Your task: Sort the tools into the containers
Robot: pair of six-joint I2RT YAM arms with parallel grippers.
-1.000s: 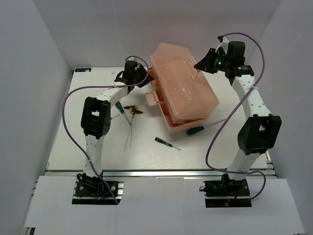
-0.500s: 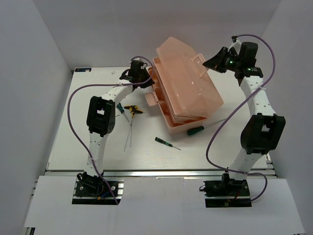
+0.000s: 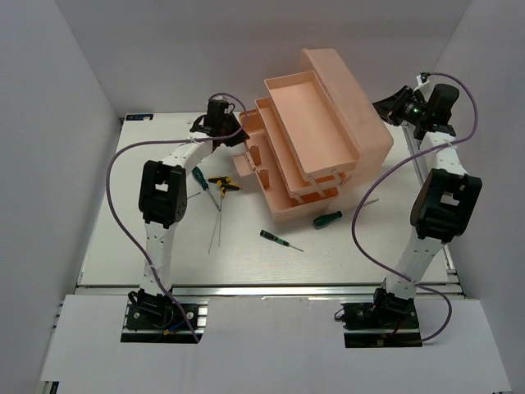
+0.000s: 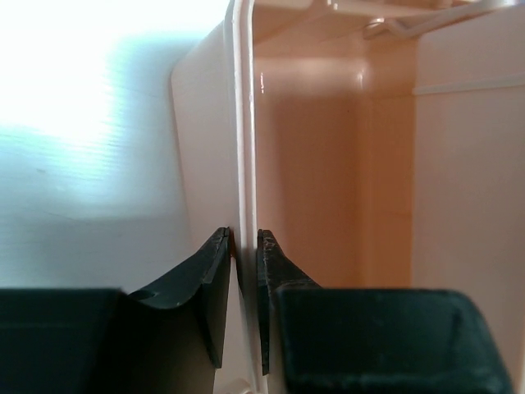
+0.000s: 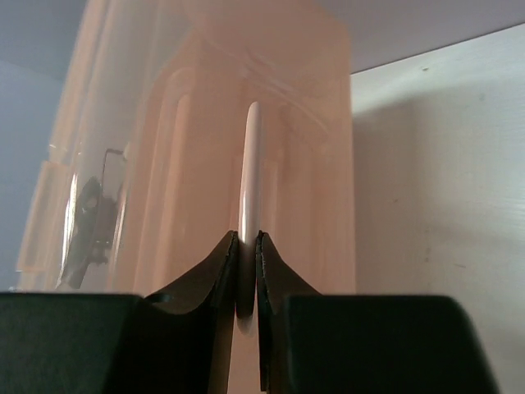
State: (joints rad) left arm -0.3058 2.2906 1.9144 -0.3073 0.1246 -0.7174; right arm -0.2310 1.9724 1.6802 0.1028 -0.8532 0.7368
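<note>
The salmon-pink toolbox (image 3: 283, 209) stands open, its lid (image 3: 349, 103) swung back to the right and its empty trays (image 3: 305, 107) fanned out in steps. My right gripper (image 3: 394, 107) is shut on the lid handle (image 5: 248, 164), pinched between its jaws (image 5: 247, 246). My left gripper (image 3: 234, 133) is shut on the box's left wall edge (image 4: 244, 123), clamped between its jaws (image 4: 244, 246). On the table lie a green screwdriver (image 3: 198, 176), yellow-black pliers (image 3: 224, 184), thin rods (image 3: 217, 220), a small black-handled screwdriver (image 3: 277, 238) and a green-handled screwdriver (image 3: 328, 218).
White walls close the table at the back and on both sides. Purple cables loop from both arms (image 3: 361, 222). All tools lie left of and in front of the toolbox.
My right gripper has pulled the lid up and back to the right, and the trays have spread open. My left gripper has stayed on the box's left end.
</note>
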